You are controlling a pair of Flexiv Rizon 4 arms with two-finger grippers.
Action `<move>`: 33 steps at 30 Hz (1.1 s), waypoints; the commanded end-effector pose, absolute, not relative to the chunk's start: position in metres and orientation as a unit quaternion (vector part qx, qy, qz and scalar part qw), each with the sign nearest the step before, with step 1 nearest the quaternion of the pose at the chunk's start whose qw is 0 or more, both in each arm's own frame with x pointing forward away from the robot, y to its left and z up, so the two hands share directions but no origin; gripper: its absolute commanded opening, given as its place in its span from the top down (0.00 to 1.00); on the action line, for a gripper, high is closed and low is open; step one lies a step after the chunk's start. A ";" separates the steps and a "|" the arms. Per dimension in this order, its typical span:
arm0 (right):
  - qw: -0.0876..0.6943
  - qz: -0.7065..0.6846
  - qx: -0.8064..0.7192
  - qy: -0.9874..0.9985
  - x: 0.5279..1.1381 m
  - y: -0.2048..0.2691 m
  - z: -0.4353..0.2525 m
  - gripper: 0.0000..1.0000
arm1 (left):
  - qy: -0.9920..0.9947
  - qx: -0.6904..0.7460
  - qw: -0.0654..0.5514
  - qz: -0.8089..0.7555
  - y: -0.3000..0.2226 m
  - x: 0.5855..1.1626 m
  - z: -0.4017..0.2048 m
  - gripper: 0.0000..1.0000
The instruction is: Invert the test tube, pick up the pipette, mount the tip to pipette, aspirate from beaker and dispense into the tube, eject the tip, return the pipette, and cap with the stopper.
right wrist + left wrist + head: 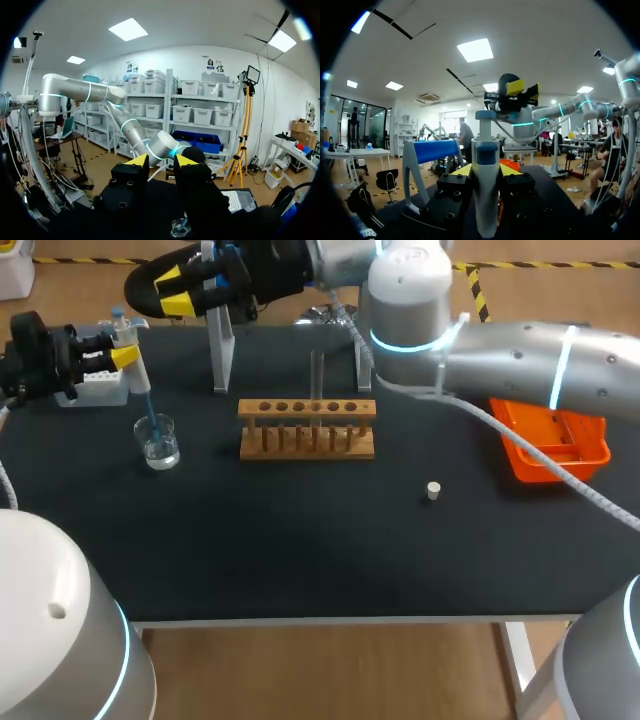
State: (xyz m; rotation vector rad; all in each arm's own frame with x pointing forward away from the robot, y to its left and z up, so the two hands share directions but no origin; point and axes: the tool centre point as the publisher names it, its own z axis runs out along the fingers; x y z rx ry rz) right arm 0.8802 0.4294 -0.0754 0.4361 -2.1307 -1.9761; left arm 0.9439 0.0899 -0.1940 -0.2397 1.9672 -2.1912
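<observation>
My left gripper [118, 352] at the table's far left is shut on the white pipette [131, 350], held upright. Its blue tip [151, 416] dips into the glass beaker [158, 441]. In the left wrist view the pipette [485, 200] stands between the fingers of my left gripper [485, 171]. My right arm reaches across the back, and its gripper [172, 290] hangs above and right of the pipette's top, fingers a little apart with nothing between them [161, 161]. The test tube [317, 375] stands upright in the wooden rack [307, 428]. A white stopper [433, 490] lies on the mat.
A white tip box [95, 385] sits behind the beaker. A grey and blue pipette stand [222, 350] rises at the back. An orange tray [552, 443] lies at the right under my right arm, with a cable trailing past it.
</observation>
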 end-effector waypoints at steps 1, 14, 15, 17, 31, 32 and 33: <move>0.148 -0.668 0.181 -0.707 0.891 0.446 -0.084 1.00 | 0.663 -0.078 0.092 -0.739 0.091 0.945 -0.195 1.00; 0.129 -0.688 0.149 -0.698 0.906 0.475 -0.088 1.00 | 0.663 -0.078 0.092 -0.739 0.091 0.945 -0.195 1.00; 0.127 -0.691 0.146 -0.696 0.906 0.476 -0.088 1.00 | 0.663 -0.078 0.092 -0.739 0.091 0.945 -0.195 1.00; 0.118 -0.691 0.139 -0.700 0.907 0.480 -0.089 1.00 | 0.663 -0.078 0.092 -0.739 0.091 0.945 -0.195 1.00; 0.092 -0.690 0.104 -0.710 0.919 0.502 -0.097 1.00 | 0.663 -0.078 0.092 -0.739 0.091 0.945 -0.195 1.00; 0.089 -0.689 0.102 -0.712 0.920 0.502 -0.098 1.00 | 0.663 -0.078 0.092 -0.739 0.091 0.945 -0.195 1.00; 0.087 -0.689 0.100 -0.712 0.921 0.503 -0.098 1.00 | 0.663 -0.078 0.092 -0.739 0.091 0.945 -0.195 1.00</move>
